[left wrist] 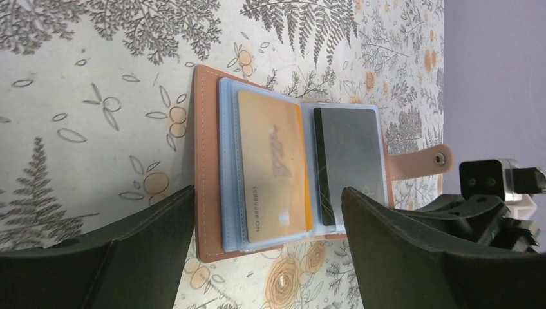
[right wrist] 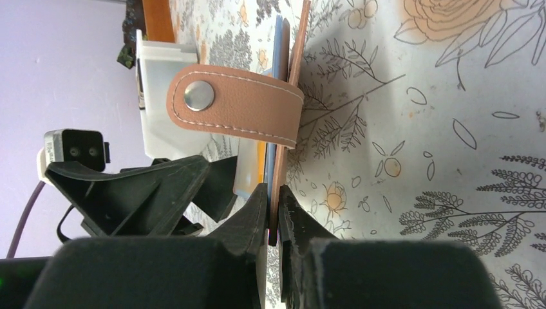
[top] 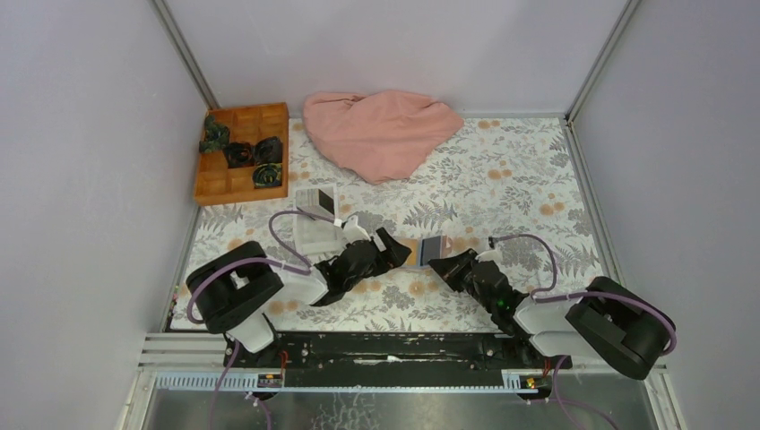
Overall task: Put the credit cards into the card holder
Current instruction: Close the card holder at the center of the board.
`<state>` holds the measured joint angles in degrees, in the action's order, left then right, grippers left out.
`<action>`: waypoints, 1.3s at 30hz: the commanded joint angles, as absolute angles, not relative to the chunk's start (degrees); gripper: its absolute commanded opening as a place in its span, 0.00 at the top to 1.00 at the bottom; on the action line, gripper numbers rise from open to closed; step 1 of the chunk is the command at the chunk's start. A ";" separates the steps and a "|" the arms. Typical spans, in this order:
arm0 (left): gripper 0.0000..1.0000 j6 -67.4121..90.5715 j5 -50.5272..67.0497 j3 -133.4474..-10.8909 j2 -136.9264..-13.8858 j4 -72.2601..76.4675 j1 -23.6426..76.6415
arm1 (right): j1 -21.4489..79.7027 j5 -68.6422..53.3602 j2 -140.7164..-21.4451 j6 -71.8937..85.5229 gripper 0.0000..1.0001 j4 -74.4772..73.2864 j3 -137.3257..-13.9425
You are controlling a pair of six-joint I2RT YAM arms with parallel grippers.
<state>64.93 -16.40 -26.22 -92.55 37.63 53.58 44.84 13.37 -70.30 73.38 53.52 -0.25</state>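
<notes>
The reddish-brown card holder (top: 428, 250) lies open in the middle of the table, between my two grippers. In the left wrist view its cover (left wrist: 206, 161) holds clear sleeves with a gold card (left wrist: 270, 167) and a grey card (left wrist: 348, 161) inside, and the snap strap (left wrist: 418, 161) sticks out to the right. My left gripper (left wrist: 267, 193) is open and empty, with its fingers on either side of the holder's near end. My right gripper (right wrist: 273, 215) is shut on the edge of the holder's cover (right wrist: 283, 174), below the strap (right wrist: 238, 103). A grey card (top: 315, 198) lies at the white tray.
A white shallow tray (top: 315, 235) sits just left of my left gripper (top: 399, 253). An orange wooden compartment box (top: 242, 152) with dark items stands at the back left. A pink cloth (top: 381, 130) lies at the back centre. My right gripper (top: 436, 266) is close to the left one.
</notes>
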 commanded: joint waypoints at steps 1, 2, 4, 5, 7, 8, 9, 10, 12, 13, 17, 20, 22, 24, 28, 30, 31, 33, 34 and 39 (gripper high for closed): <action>0.11 65.04 -15.87 -22.06 -91.25 35.92 53.60 | 44.49 11.08 -72.60 73.62 1.00 58.92 -1.42; 0.11 65.05 -15.69 -21.79 -91.00 36.70 53.61 | 44.54 10.27 -73.58 73.57 1.00 59.46 -1.68; 0.11 64.92 -15.24 -21.70 -90.87 37.98 53.62 | 44.52 8.95 -75.72 73.65 1.00 61.26 -2.06; 0.11 64.76 -15.06 -21.77 -90.89 38.54 53.61 | 44.49 8.37 -76.84 73.65 1.00 62.09 -2.34; 0.11 64.61 -14.31 -22.15 -91.50 39.57 53.66 | 44.55 7.42 -78.87 73.72 1.00 63.88 -2.59; 0.11 64.60 -14.02 -22.35 -91.71 39.89 53.66 | 44.56 7.07 -79.80 73.85 1.00 64.84 -2.52; 0.11 64.64 -13.76 -22.69 -92.11 40.21 53.66 | 44.54 6.93 -80.59 73.91 1.00 65.78 -2.47; 0.11 64.68 -13.50 -22.68 -92.36 40.62 53.66 | 44.52 6.73 -81.34 73.96 1.00 66.51 -2.42; 0.11 65.00 -13.17 -22.76 -92.71 41.51 53.64 | 44.54 6.26 -82.27 73.58 1.00 66.72 -2.59; 0.11 65.11 -13.04 -22.70 -92.61 41.83 53.62 | 44.51 6.12 -82.61 73.23 1.00 66.34 -2.95; 0.12 63.49 -13.07 -23.93 -91.16 40.34 53.80 | 44.48 5.94 -83.84 72.58 1.00 65.99 -3.07; 0.12 62.08 -13.65 -24.76 -89.62 37.85 53.96 | 44.52 5.73 -83.96 72.21 1.00 65.57 -3.28; 0.12 61.39 -14.15 -25.10 -88.42 36.03 54.21 | 44.51 5.48 -83.23 71.57 1.00 63.62 -3.93; 0.12 60.40 -14.48 -25.13 -86.78 34.49 54.27 | 44.51 5.68 -81.41 70.58 1.00 59.93 -4.57; 0.12 57.43 -15.88 -26.11 -84.52 30.50 54.78 | 44.53 6.06 -78.35 68.99 1.00 53.85 -5.69; 0.12 56.45 -16.14 -26.54 -83.95 29.76 55.19 | 44.52 5.89 -78.32 68.74 1.00 52.81 -6.03; 0.12 56.09 -16.29 -26.61 -83.74 29.61 55.41 | 44.49 5.77 -78.81 68.81 1.00 53.13 -6.04; 0.12 55.55 -16.50 -27.07 -83.37 29.22 55.99 | 44.54 4.87 -80.32 68.87 1.00 54.03 -6.30; 0.12 55.22 -16.52 -27.31 -83.33 28.92 56.24 | 44.51 4.44 -81.16 68.86 1.00 54.82 -6.56; 0.12 53.87 -17.12 -28.69 -82.80 27.89 57.19 | 44.56 3.63 -84.35 69.40 1.00 58.20 -6.76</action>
